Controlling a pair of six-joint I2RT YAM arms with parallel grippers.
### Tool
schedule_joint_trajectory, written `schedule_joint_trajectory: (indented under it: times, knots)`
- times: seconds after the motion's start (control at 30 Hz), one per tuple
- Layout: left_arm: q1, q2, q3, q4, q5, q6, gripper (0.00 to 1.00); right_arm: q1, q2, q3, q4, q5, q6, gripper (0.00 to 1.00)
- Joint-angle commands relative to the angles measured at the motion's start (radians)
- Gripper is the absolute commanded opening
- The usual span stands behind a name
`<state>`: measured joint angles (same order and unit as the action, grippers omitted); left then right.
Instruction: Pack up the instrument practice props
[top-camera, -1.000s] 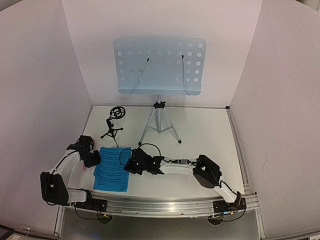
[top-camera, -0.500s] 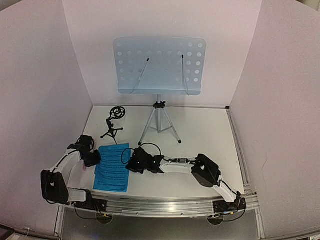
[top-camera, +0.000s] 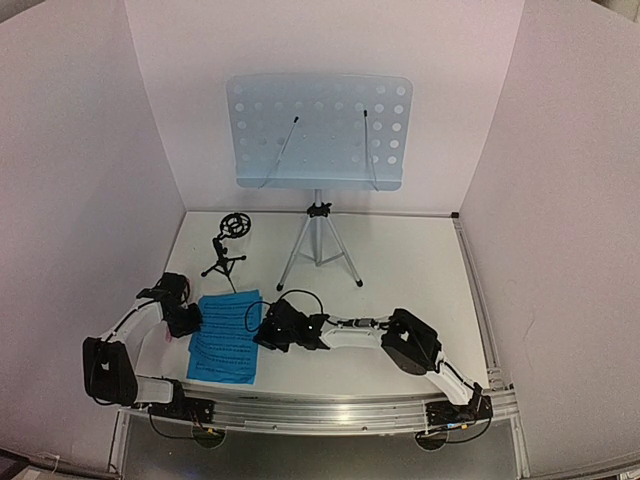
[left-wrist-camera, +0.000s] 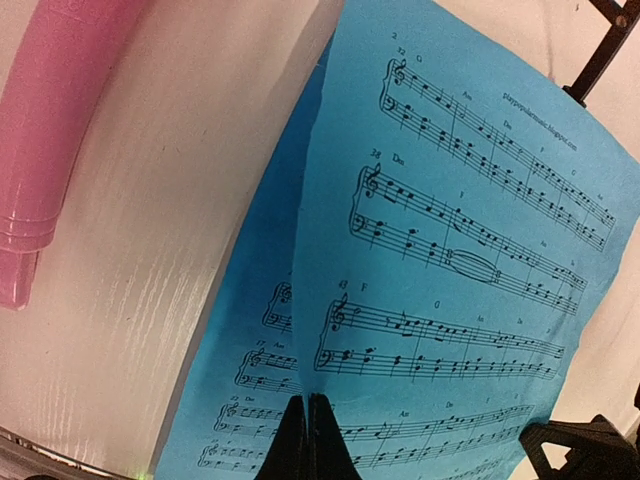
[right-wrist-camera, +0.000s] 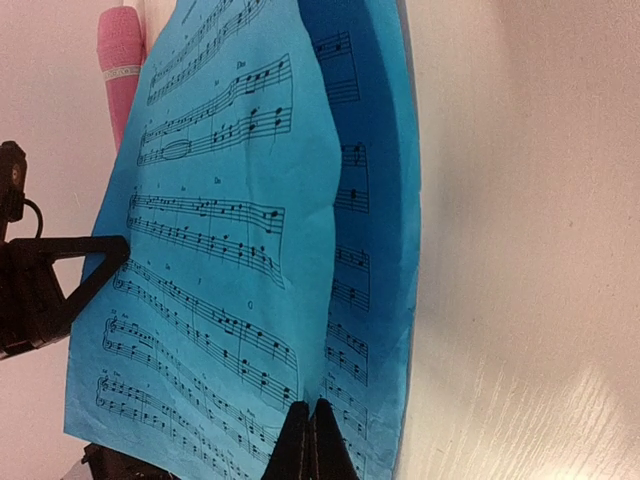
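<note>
Two blue sheet-music pages lie stacked at the table's front left. My left gripper is shut on the left edge of the upper page, which is lifted off the lower page. My right gripper is shut on the opposite edge of the same upper page, above the lower page. The pink toy microphone lies on the table left of the pages and also shows in the right wrist view. The black tripod mic stand and the pale perforated music stand stand behind.
White walls enclose the table on three sides. The music stand's silver tripod spreads at the back centre. A metal rail runs along the near edge. A mic stand leg shows just beyond the pages.
The upper blue page has shifted and flexed slightly between the two grippers. Both grippers stay shut on it and the arms have barely moved.
</note>
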<state>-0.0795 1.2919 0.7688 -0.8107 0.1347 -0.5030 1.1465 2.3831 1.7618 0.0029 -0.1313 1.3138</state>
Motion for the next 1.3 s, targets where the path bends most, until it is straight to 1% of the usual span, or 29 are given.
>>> schedule_joint_trajectory:
  times: [0.0,0.4,0.6,0.67,0.73,0.83,1.0,1.27]
  knots:
    - [0.005,0.0,-0.009,0.024,-0.055,-0.005,0.0,0.004,0.031,0.009,0.023,-0.034,0.038,0.0]
    - [0.003,0.003,-0.014,0.045,-0.055,0.012,0.0,0.007,0.015,-0.046,0.052,-0.018,0.072,0.0]
    - [0.003,0.007,-0.014,0.047,-0.053,0.014,0.0,0.008,0.024,-0.047,0.062,-0.028,0.084,0.0]
    - [0.003,0.008,-0.015,0.047,-0.055,0.013,0.05,0.008,0.024,-0.051,0.065,-0.028,0.088,0.0]
    - [0.003,0.008,-0.013,0.044,-0.059,0.011,0.16,0.007,0.03,-0.049,0.068,-0.03,0.091,0.0]
    - [0.003,0.005,-0.002,0.034,-0.081,0.008,0.29,0.007,0.041,-0.037,0.068,-0.041,0.095,0.0]
    - [0.004,0.004,0.019,0.027,-0.089,0.012,0.43,0.007,0.059,-0.025,0.071,-0.054,0.109,0.0]
    - [0.003,-0.002,0.021,0.027,-0.089,0.014,0.47,0.007,0.071,-0.027,0.076,-0.062,0.129,0.0]
